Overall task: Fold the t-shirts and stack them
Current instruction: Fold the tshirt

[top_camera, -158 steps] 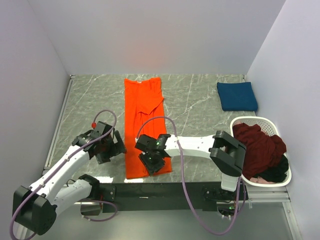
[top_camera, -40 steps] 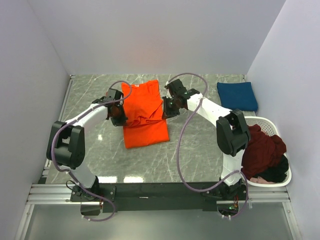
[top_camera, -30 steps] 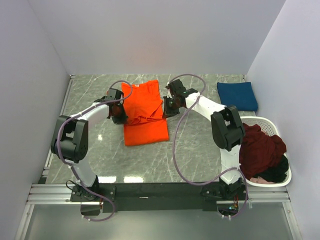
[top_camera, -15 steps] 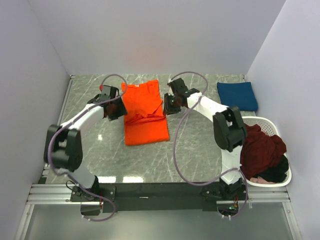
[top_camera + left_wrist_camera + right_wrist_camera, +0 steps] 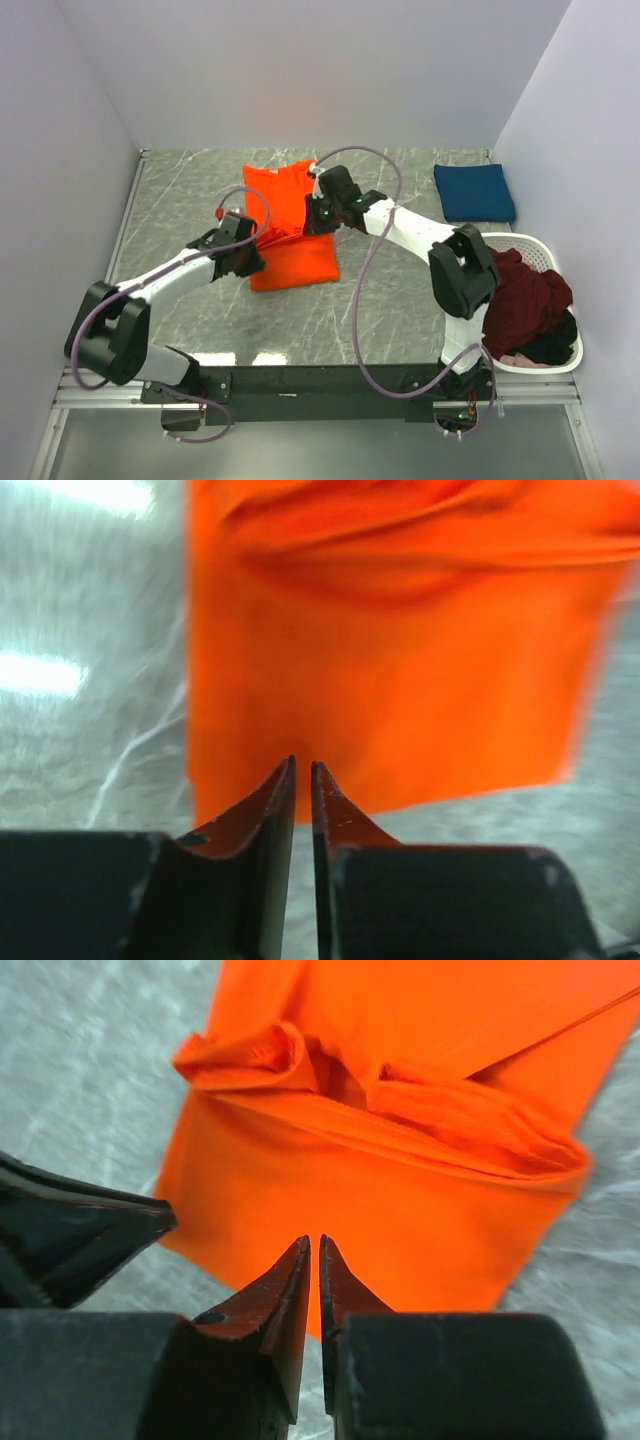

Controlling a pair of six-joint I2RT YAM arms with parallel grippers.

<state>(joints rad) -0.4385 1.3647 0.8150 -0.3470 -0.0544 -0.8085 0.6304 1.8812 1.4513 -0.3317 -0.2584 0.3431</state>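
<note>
Hovering over the half-folded orange t-shirt [image 5: 292, 240], I had my left gripper [image 5: 302, 770] at its near left corner and my right gripper [image 5: 313, 1245] at its right edge. Both pairs of jaws stood nearly together, with only a slit between them and no cloth in either. The shirt lay on the table [image 5: 400, 290] with a rumpled ridge across its middle, and the navy t-shirt [image 5: 474, 192] lay folded well apart at the far right. I judged that pinching only the top layer would drag the fold open, and the bunched ridge could leave a lopsided bundle.
</note>
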